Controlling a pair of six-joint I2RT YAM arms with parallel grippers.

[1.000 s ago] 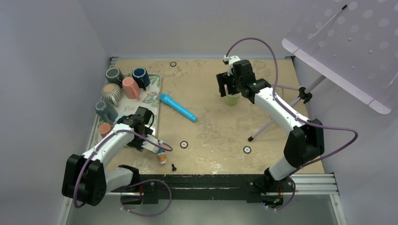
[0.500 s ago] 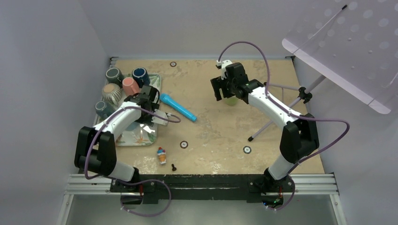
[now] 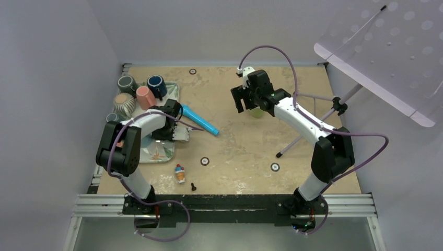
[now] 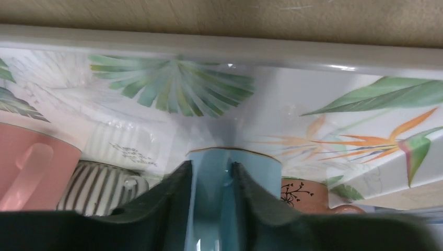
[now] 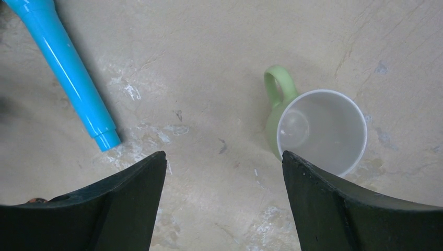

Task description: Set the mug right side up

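My left gripper (image 4: 211, 167) is shut on a light blue mug (image 4: 261, 167) over the leaf-printed tray (image 4: 209, 49). The mug's brown-edged rim points away from the camera, toward the tray floor. In the top view the left gripper (image 3: 167, 128) sits over the tray's (image 3: 156, 152) right side, and my arm hides the fingers and the mug. A green mug (image 3: 257, 111) stands upright with its mouth up on the table (image 5: 318, 130). My right gripper (image 5: 224, 154) is open and empty, just left of it (image 3: 239, 99).
Other mugs stand at the tray's far end: dark teal (image 3: 127, 83), navy (image 3: 156, 86), pink (image 3: 145, 98), striped (image 3: 124, 104). A blue cylinder (image 3: 198, 119) lies beside the tray. A small figurine (image 3: 179, 173) and a black screw (image 3: 194, 185) lie near front. A stand pole (image 3: 308, 133) slants at right.
My left arm has swung from the tray's near end to farther back along its right side. My right gripper has shifted a little left, off the green mug.
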